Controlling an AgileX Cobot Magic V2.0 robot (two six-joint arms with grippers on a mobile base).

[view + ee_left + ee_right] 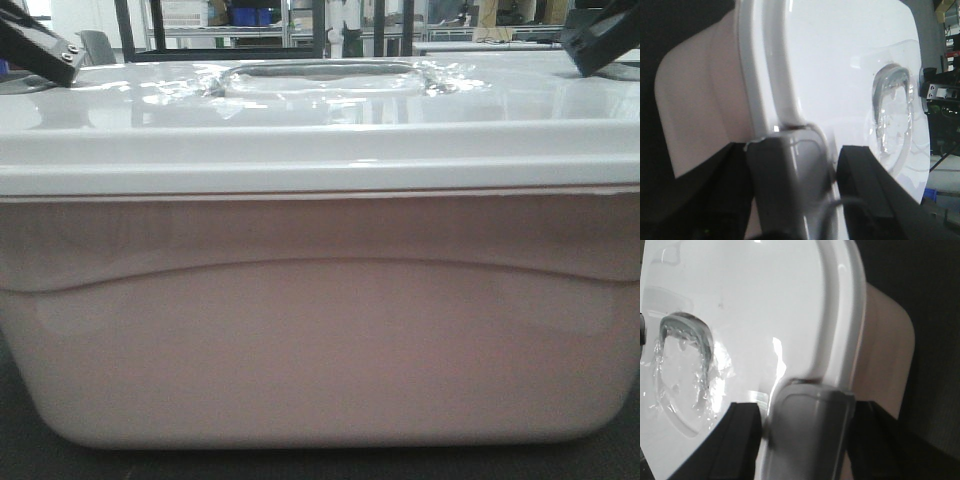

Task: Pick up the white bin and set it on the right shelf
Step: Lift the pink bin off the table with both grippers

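Observation:
The white bin (pixel 320 350) fills the front view: pinkish translucent tub, curved ridge, glossy white lid (pixel 320 130) with a recessed handle (pixel 320 78). In the left wrist view my left gripper (pixel 797 148) straddles the grey latch (pixel 785 190) at the bin's (pixel 700 110) left end, one black finger (pixel 865 185) on the lid side and the other under the rim, shut on it. My right gripper (pixel 807 407) clamps the grey latch (pixel 805 440) at the other end of the bin (pixel 885 355) the same way. The right shelf is out of view.
A dark surface (pixel 20 455) shows below the bin's bottom corners. Far behind, over the lid, stand metal racks with blue crates (pixel 252 15) and black uprights (pixel 155 25). Parts of both arms (pixel 40 48) (pixel 600 35) reach in over the lid's top corners.

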